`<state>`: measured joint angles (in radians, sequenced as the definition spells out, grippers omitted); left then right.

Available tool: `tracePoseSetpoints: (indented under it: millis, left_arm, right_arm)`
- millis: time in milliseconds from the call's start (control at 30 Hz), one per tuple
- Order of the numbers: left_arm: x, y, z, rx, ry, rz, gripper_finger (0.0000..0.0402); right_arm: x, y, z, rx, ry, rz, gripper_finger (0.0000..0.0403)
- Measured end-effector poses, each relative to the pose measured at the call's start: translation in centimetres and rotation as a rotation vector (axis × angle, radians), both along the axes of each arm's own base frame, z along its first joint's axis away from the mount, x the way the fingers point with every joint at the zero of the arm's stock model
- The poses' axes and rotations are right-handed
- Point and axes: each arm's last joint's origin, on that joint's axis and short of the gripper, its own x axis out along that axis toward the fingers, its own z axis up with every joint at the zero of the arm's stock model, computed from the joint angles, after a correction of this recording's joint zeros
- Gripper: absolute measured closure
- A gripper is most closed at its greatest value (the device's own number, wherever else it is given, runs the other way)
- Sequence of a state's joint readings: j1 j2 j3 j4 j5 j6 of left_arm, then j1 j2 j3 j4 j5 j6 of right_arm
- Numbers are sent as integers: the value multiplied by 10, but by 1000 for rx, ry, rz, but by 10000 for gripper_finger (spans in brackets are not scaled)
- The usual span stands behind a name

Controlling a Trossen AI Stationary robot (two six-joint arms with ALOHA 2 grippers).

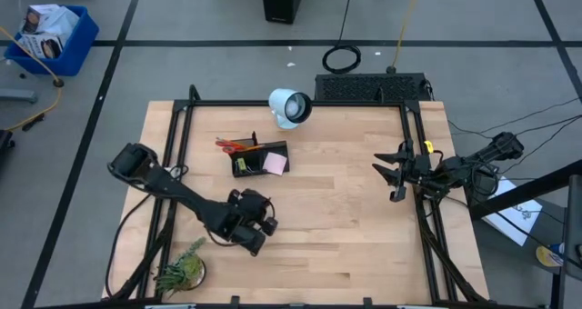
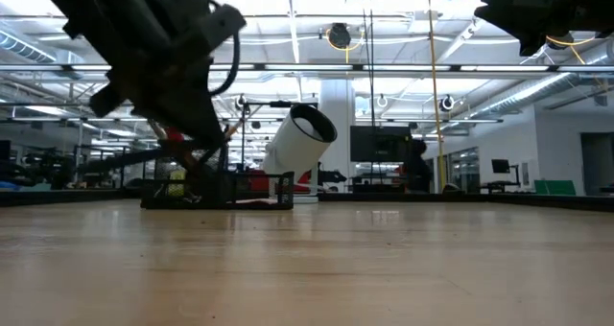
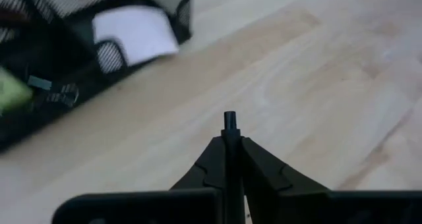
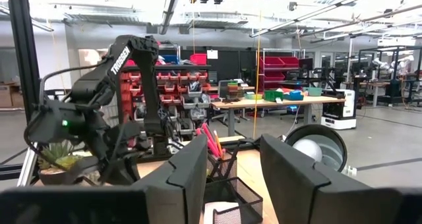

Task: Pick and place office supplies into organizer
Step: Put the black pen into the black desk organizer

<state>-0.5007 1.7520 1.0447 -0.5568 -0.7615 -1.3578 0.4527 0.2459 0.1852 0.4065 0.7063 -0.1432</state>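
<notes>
Overhead, left gripper (image 1: 257, 229) sits lower centre, below the organizer (image 1: 261, 158) with its pink sticky-note pad (image 1: 275, 164) and orange pencils (image 1: 233, 145); right gripper (image 1: 398, 173) waits at right, fingers spread and empty. Table-level view shows the left arm upper left, lifted off the table (image 2: 307, 259). Left wrist view: fingers (image 3: 211, 165) pinch a slim black pen (image 3: 229, 122), tip protruding, probably for carrying to the organizer at upper left.

1 organizer (image 1: 259, 158); 1 pink sticky-note pad (image 1: 275, 164); 1 white lamp-like cylinder (image 1: 290, 107); 1 green plant (image 1: 182, 270); 2 claws.
</notes>
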Motion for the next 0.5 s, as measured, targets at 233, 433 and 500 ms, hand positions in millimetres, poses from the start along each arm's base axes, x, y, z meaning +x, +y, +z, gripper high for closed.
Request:
tracePoseSetpoints:
  millis: [233,433,500]
  left_arm:
    - [-4,1,18,227,145,-282,372]
    - [-20,-4,30,396,32,-168,372]
    - [-24,-7,34,458,-26,-135,371]
  right_arm:
    - [0,0,0,0,0,0,273]
    - [0,0,0,0,0,0,273]
    - [0,0,0,0,1,0,273]
